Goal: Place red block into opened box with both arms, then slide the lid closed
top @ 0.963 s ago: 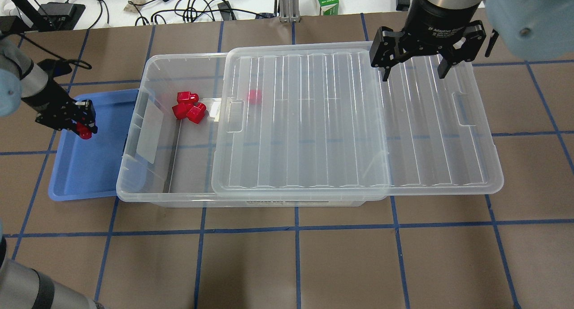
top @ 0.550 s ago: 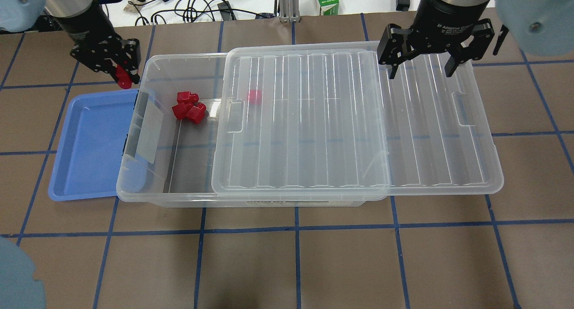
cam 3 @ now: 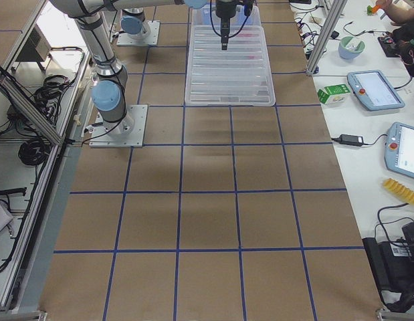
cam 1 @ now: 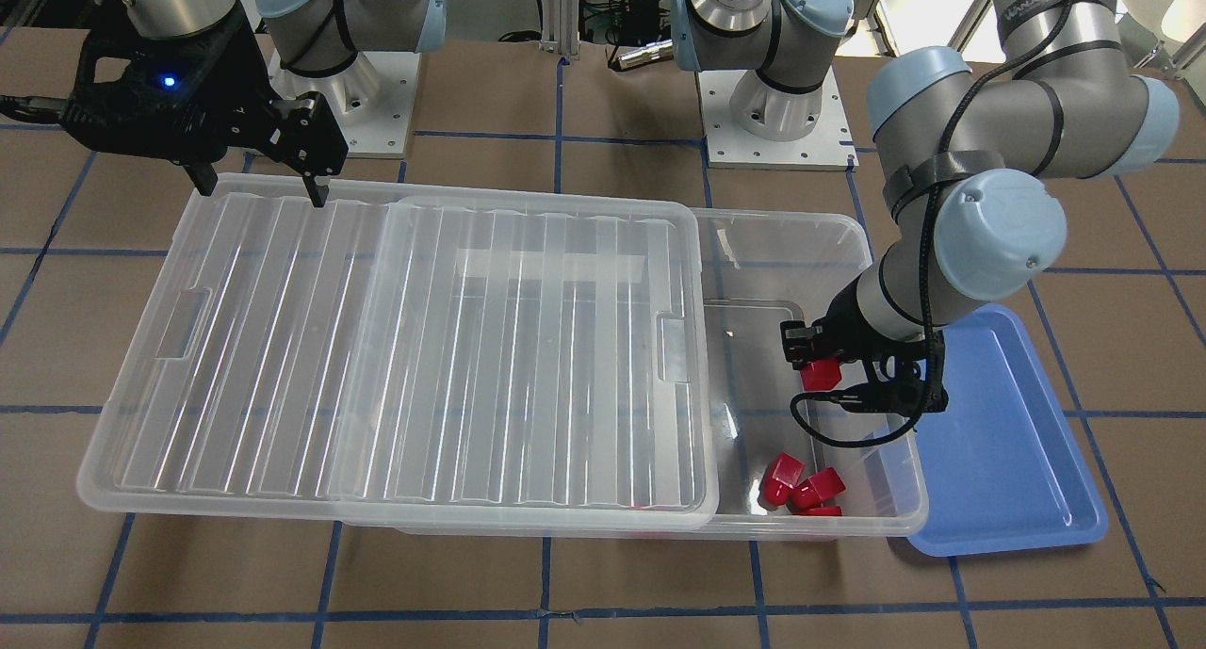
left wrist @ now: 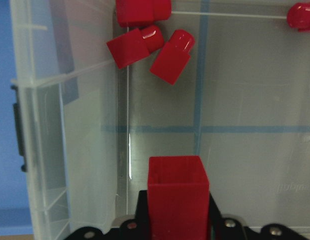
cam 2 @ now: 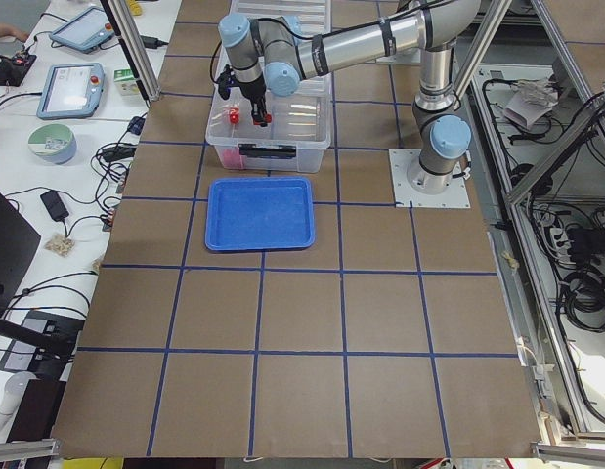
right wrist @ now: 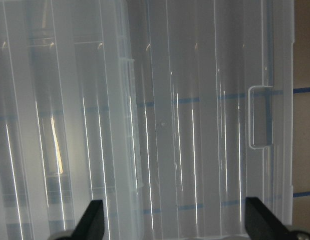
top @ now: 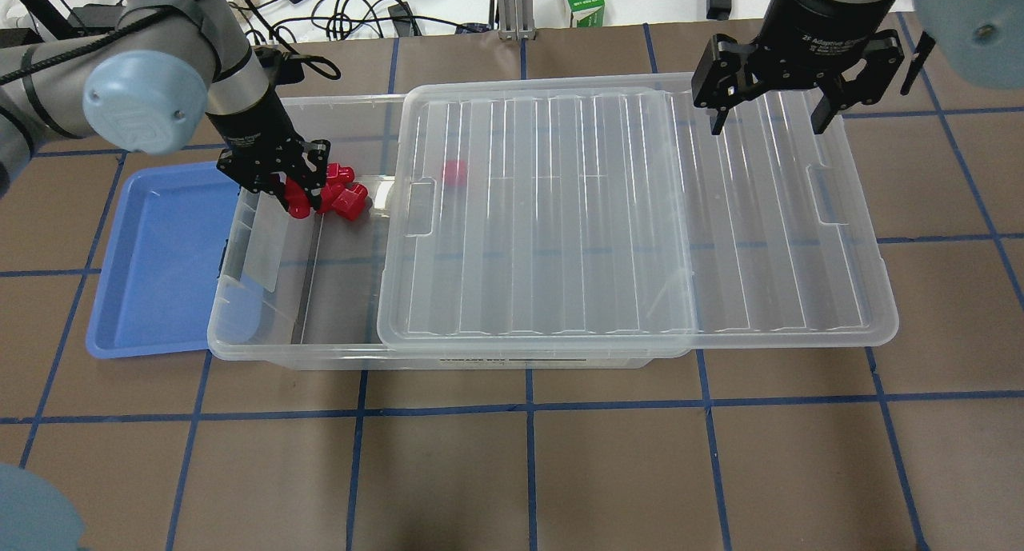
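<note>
Glossy red block (left wrist: 177, 192) clamped in left fingers (cam 1: 796, 340) over clear box (top: 272, 351); right fingers (right wrist: 94, 217) apart above ribbed lid (top: 632, 215).

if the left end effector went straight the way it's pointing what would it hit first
Probably the bare floor of the box, touched first by the red block that the left end effector holds; the loose blocks sit off that line.
</note>
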Tool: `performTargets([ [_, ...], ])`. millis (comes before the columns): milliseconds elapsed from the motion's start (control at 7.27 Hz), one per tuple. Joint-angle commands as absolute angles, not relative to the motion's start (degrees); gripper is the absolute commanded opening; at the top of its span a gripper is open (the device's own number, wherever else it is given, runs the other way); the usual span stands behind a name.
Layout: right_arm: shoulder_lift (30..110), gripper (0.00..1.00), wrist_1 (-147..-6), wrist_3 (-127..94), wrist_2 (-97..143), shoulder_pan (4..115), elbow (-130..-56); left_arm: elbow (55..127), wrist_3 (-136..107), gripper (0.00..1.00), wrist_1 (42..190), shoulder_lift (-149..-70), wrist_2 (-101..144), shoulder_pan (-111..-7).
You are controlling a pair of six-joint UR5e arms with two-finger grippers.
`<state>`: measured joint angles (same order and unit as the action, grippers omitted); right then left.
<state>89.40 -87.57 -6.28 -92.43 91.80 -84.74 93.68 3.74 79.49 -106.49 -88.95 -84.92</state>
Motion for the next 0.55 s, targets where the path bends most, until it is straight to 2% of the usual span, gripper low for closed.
performTargets([
  [0,89.4,1.0,-87.8,-5.5,-92.9,91.1,-84.8,99.1,2.5,0.0,73.9,-105.9,-88.9,-85.7],
  [275,89.5,1.0,-87.5,1.4,-93.6,85.6,-84.7,103.3,0.6,0.0,69.5,-105.9,-88.9,-86.6],
  [413,89.3,1.0,-87.1,8.9,-94.3,79.3,-85.1,106.3,1.1,0.0,65.3,-105.8,-88.9,-86.6],
])
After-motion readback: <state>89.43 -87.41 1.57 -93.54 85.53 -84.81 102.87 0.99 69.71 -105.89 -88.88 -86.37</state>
